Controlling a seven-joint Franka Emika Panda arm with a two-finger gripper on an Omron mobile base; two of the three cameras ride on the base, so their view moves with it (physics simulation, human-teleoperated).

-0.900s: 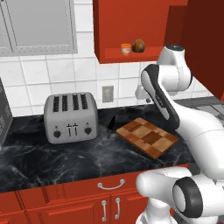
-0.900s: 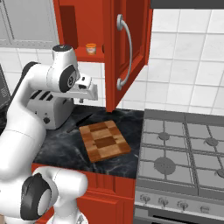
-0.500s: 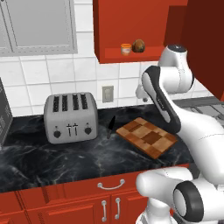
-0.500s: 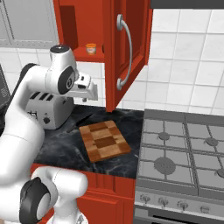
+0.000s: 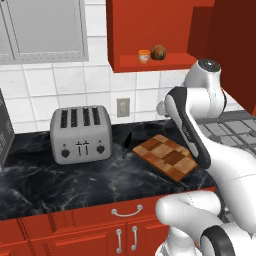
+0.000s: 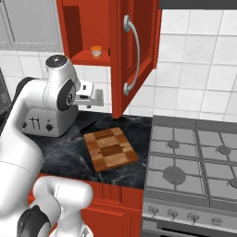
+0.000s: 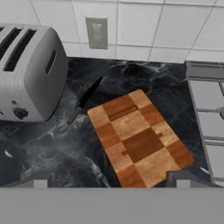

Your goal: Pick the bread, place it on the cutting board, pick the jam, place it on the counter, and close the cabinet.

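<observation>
Brown, mottled bread [image 5: 158,52]: small round loaf on the shelf of the open red cabinet [image 5: 150,30], just beside the jam [image 5: 144,56], which stands to its left in the left base view. Judged light, slightly yielding and apt to roll; best taken across its widest middle with a gentle squeeze, approach level with the shelf

Orange jam: tiny cup-shaped jar with a paler body, on the same shelf, also seen in the right base view [image 6: 96,51]. Judged rigid, smooth-sided and easy to tip; hold low on the body, not the rim

Checkered wooden cutting board [image 7: 140,138]: flat on the black marble-look counter [image 5: 45,180], nothing on it, its long side running diagonally. A dark knife [image 7: 85,99] lies on the counter between the board and the grey toaster [image 5: 81,133], apart from both

End effector [image 6: 98,96]: at mid height below the shelf and above the counter, pointing down toward the board, holding nothing. Fingertips [image 7: 40,179] sit far apart at the bottom of the hand view, so the jaws read as wide

Cabinet door [image 6: 134,55]: swung out, silver handle facing the stove side. Neither item lifted yet
</observation>
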